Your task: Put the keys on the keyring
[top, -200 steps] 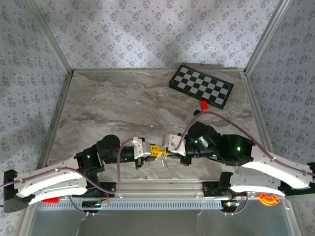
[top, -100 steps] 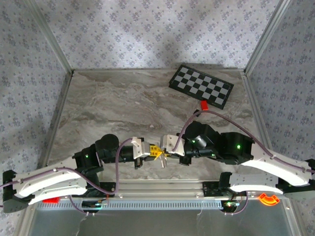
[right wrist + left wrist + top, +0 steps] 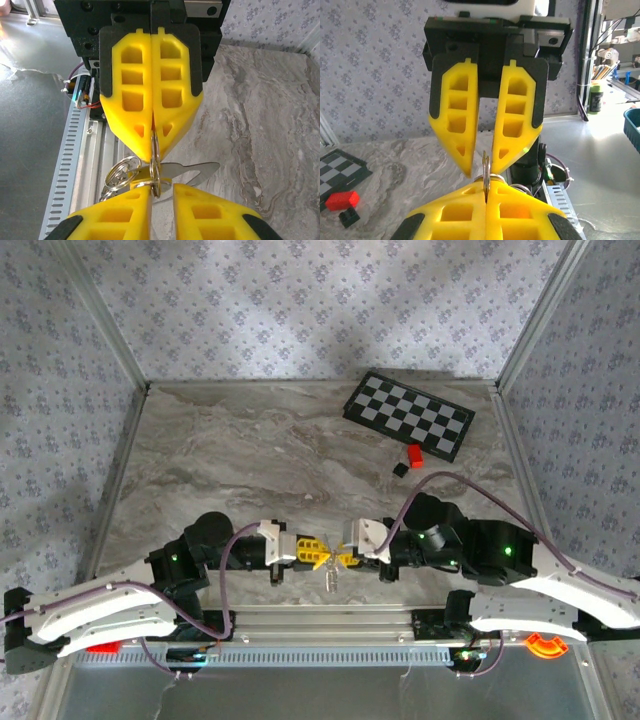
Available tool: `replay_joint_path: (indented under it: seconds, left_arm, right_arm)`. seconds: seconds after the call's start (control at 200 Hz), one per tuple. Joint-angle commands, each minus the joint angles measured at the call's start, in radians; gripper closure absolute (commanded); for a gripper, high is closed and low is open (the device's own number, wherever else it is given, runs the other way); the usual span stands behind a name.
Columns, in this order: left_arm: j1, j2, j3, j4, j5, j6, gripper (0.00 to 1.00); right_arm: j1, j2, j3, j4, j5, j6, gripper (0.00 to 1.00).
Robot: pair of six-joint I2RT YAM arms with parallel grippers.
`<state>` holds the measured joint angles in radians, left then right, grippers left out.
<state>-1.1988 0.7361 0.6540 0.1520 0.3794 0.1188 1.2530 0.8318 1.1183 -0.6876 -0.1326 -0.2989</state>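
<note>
The keyring (image 3: 155,165) stands edge-on above the table's near edge, with my left gripper (image 3: 486,192) shut on it. In the right wrist view the left gripper (image 3: 152,145) pinches the ring's top. A flat silvery key (image 3: 197,170) hangs on the ring and points right, and smaller rings (image 3: 120,172) dangle to the left. My right gripper (image 3: 161,189) faces it with its jaws apart, the ring's lower edge resting by its left finger. From above, the left gripper (image 3: 318,552) and the right gripper (image 3: 340,559) meet tip to tip, with the keys (image 3: 331,578) hanging below them.
A checkerboard (image 3: 408,415) lies at the back right, with a small red block (image 3: 415,454) and a black block (image 3: 399,469) just in front of it. An aluminium rail (image 3: 330,618) runs along the near edge under both grippers.
My right gripper's jaws have parted from the ring and its arm has drawn back to the right. The left gripper stays shut and has risen slightly.
</note>
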Motion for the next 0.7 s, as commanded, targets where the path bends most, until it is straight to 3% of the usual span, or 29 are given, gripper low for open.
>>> replay_joint_path:
  seconds: [0.0,0.37,0.64,0.695]
  left_arm:
    - [0.000,0.005,0.039,0.095,0.054,-0.018,1.00]
    - [-0.001,0.000,0.024,0.139,0.070,-0.029,1.00]
    - [0.000,-0.010,0.015,0.166,0.063,-0.029,1.00]
    - [-0.001,-0.011,0.015,0.161,0.063,-0.028,1.00]
  right_arm:
    - [0.001,-0.022,-0.018,0.039,-0.024,0.020,0.81]
    - [-0.003,-0.017,-0.032,0.013,-0.042,0.037,1.00]
    - [-0.007,-0.004,-0.027,-0.008,-0.049,0.042,1.00]
    - [-0.008,-0.013,-0.025,-0.004,-0.034,0.043,0.92]
